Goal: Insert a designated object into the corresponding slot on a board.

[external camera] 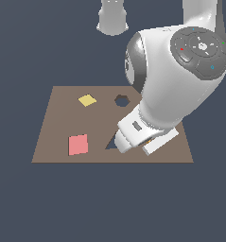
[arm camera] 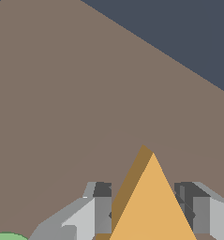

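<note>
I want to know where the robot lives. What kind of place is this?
Not a real room: likely a computer simulation. The brown board lies on plain dark-blue floor, and the arm and orange triangle look flat-coloured and smooth.

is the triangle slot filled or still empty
Empty as far as visible: the triangular slot shows dark, partly hidden by the arm; the orange triangle sits between the gripper fingers.

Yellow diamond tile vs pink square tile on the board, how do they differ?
Colour: the yellow diamond tile is pale yellow, the pink square tile salmon pink. Size: the yellow one looks smaller. Place: yellow lies at the far side of the board, pink near the front edge. Both lie flat, untouched by the fingers.
</note>
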